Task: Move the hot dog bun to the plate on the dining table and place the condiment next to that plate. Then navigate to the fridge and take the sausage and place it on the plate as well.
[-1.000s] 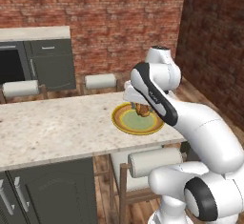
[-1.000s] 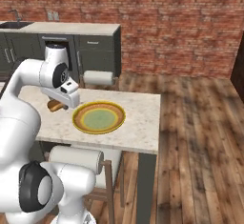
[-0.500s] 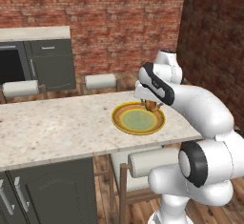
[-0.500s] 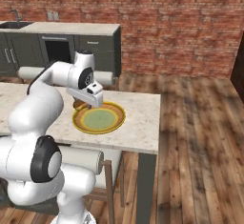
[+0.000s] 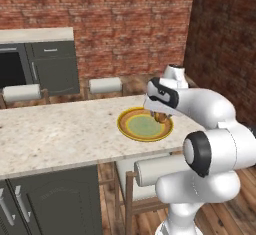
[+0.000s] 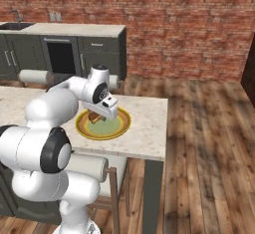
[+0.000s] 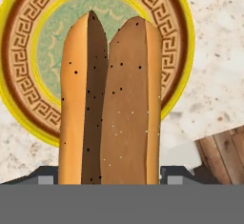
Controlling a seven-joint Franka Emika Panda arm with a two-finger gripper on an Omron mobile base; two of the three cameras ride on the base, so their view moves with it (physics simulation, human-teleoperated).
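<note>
The hot dog bun [image 7: 109, 99], a tan split roll with a darker middle stripe, sits between my fingertips [image 7: 174, 174]. My gripper [image 5: 161, 117] is shut on it just above the plate [image 5: 134, 127]. The plate has a yellow-orange rim [image 7: 28, 37] and a pale green centre, and lies on the dining table [image 5: 60, 136]. In the right base view the bun [image 6: 95, 118] hangs over the plate's [image 6: 115, 128] arm-side part, under the gripper [image 6: 97, 117]. The condiment, the fridge and the sausage are out of view.
Padded stools stand at the table's far side [image 5: 105, 85] and near side [image 5: 160, 169]. Dark cabinets with a pale counter [image 6: 74, 29] line the brick back wall. The table's end [image 6: 159, 128] drops to a wooden floor [image 6: 209, 143].
The arm has swung its elbow out to the side, and the gripper has carried the bun from beside the plate to over the plate. The base has not moved.
</note>
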